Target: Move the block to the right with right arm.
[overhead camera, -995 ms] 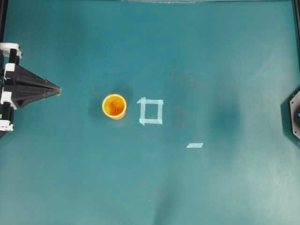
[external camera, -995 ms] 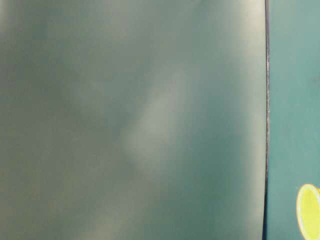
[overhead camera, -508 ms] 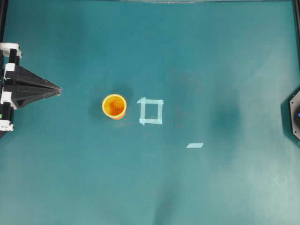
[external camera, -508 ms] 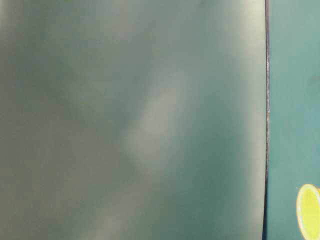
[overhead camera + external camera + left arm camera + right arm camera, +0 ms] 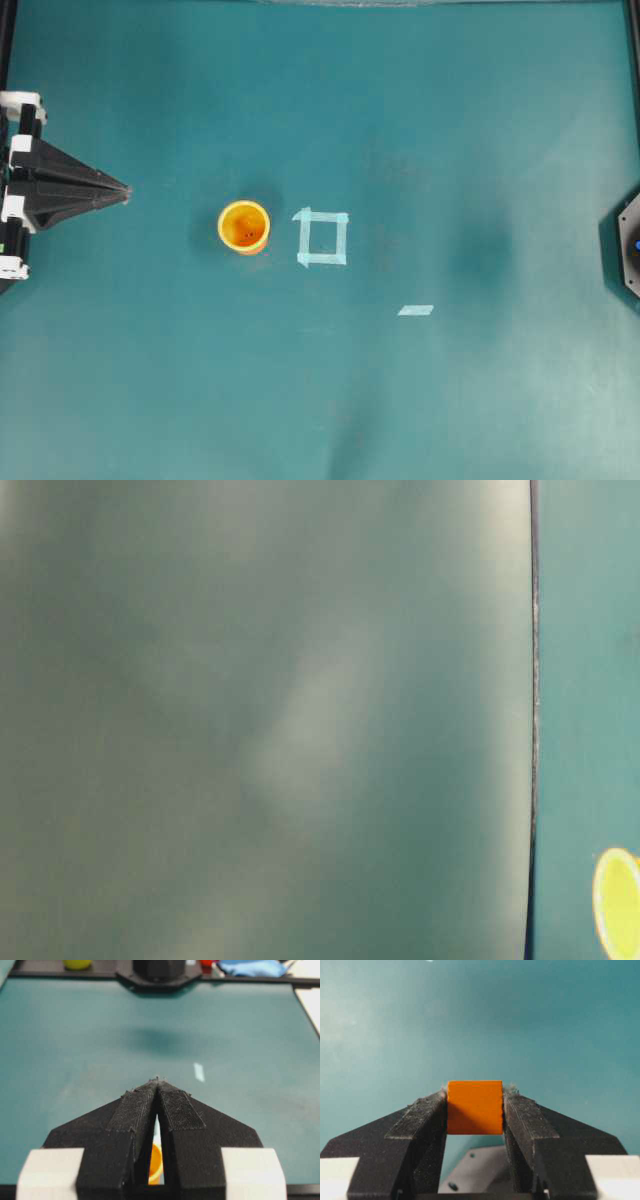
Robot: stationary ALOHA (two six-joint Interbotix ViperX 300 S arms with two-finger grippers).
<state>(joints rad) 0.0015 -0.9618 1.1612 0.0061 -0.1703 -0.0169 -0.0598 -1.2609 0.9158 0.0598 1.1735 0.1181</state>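
While the right pincer (image 5: 475,1097) gripped the block (image 5: 474,1106), it hung above bare counter (image 5: 545,1020).
Clamped between both pads, the cube was off the surface, seemingly ready for setting down; the left pincer (image 5: 157,1081) sat closed.

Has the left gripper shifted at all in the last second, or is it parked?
No. In the overhead view the left gripper points its closed tip at the same spot left of the cup, and the gap to the tape square is unchanged.

Changes: none visible. Cup (image 5: 244,227), tape square (image 5: 322,238) and left gripper (image 5: 125,190) show identical positions across frames.
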